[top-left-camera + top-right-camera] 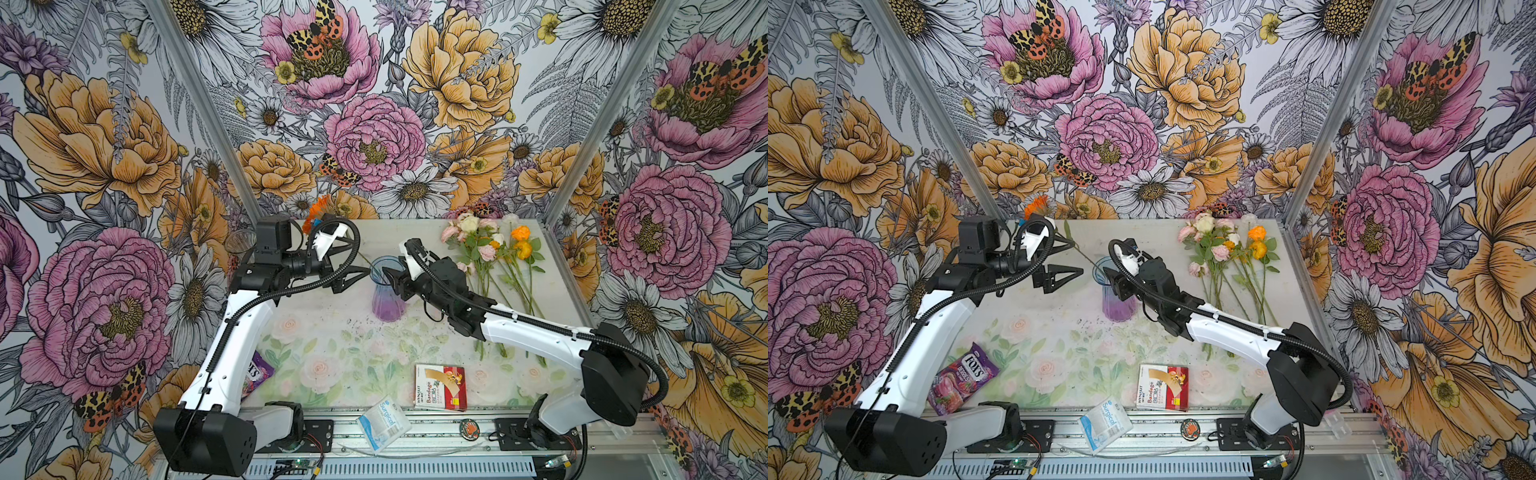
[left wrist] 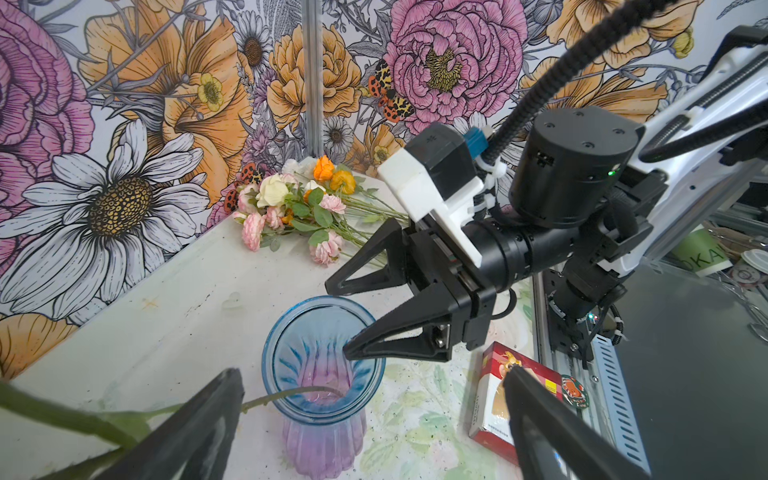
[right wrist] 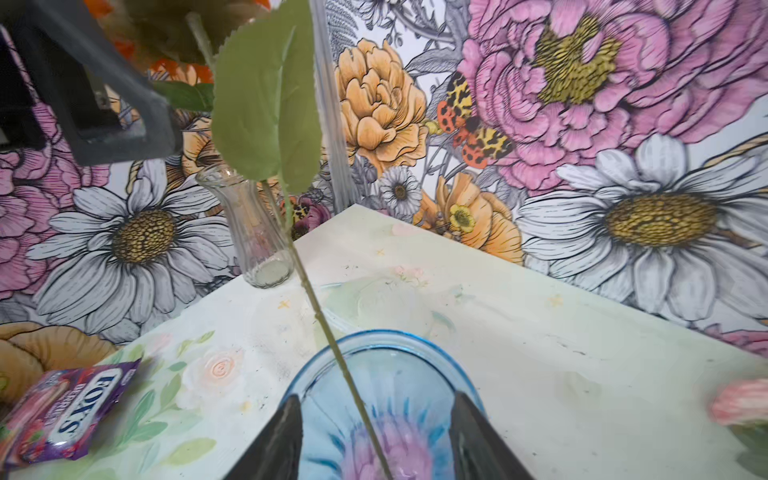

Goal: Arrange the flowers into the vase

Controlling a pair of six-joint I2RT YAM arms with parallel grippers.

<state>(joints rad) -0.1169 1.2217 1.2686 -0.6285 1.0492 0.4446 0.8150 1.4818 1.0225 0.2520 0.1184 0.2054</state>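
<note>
One orange flower (image 3: pixel 320 320) has its stem in the vase (image 1: pixel 387 286) and leans over the rim toward the left pincer (image 1: pixel 1079 258), which waits wide apart just beside the vase. The right pincer (image 2: pixel 336 320) hangs over the vase mouth, jaws apart, with the stem between them ungripped. That pincer should probably rise straight up, clear of stem and leaf, so the flower isn't dragged out; the other flowers (image 1: pixel 486 249) lie on the worktop (image 1: pixel 382 237) beyond the vase's opposite side.
</note>
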